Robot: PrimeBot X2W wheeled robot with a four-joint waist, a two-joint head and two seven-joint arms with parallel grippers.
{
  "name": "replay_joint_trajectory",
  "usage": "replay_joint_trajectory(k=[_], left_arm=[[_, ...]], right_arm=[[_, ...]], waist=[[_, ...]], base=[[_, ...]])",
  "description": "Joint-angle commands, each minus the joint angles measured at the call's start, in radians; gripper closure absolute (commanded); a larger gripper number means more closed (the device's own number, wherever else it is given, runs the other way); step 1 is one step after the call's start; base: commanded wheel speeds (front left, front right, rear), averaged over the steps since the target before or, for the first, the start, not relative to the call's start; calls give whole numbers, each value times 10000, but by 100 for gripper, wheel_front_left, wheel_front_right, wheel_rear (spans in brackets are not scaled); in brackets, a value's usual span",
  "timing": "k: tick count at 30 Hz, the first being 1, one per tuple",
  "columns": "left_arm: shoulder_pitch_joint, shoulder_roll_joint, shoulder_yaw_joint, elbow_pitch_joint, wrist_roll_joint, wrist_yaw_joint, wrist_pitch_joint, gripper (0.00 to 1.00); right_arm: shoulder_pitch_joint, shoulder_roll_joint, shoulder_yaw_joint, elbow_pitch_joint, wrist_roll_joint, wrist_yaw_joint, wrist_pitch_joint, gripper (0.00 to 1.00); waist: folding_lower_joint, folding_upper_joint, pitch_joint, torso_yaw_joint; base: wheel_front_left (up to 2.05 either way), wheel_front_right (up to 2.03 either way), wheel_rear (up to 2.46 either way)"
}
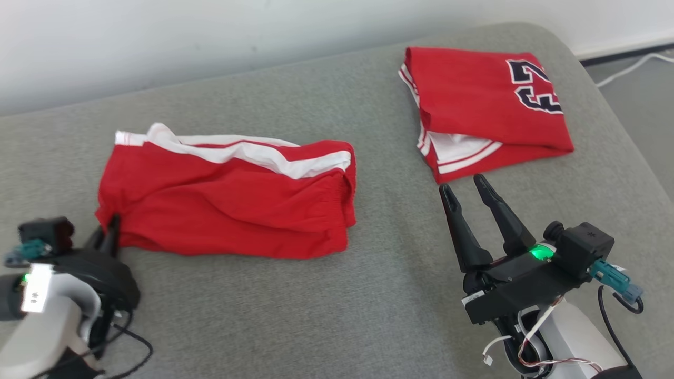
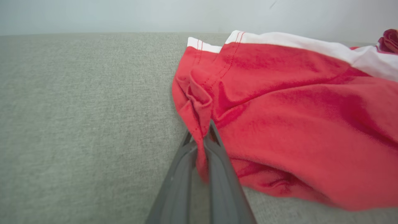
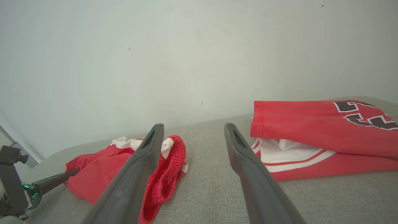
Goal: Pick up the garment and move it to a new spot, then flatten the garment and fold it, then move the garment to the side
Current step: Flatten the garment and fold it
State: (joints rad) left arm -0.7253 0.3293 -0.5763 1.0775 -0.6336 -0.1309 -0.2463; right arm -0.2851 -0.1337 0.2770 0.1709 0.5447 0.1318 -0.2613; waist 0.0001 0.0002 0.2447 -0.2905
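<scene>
At corner of red shorts (image 1: pixel 226 200), left tool (image 2: pixel 202 133) tight on fabric; right tool (image 1: pixel 463 183) wide

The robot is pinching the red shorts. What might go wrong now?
1. The left hand pinches only a small corner of the red shorts, so the cloth might slip out when lifted.
2. Lifted by one corner, the shorts may hang bunched, not flat.
3. The open right hand is near the folded jersey and might nudge it.

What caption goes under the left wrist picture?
Left gripper pinches the corner of the red shorts on the grey table.
</scene>
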Motion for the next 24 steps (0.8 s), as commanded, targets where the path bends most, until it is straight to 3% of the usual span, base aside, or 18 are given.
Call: replay_joint_trajectory(k=[1,7,17,24], left_arm=[[153,-16,-13,34,101,83,-66,100],[572,-418,-64,-295,418,572,-192,100],[2232,-745,528,-2411,1003,1469,-205,100],[3297,-980,835,-3316,1220,1590,-207,100]], right_arm=[[65,-34,-34,21,54,-24,-46,0],[271,1,-110,102,143,-24,-44,0],[688,7,-171,349,212,-25,-46,0],[847,-49,-161,481,253,-23,-46,0]], waist=[[-1,-2,-235,245],[-1,-2,-642,768],[-1,-2,-1390,1580],[-1,-2,-1778,1995]], base=[[0,0,0],[0,0,0],[0,0,0],[0,0,0]])
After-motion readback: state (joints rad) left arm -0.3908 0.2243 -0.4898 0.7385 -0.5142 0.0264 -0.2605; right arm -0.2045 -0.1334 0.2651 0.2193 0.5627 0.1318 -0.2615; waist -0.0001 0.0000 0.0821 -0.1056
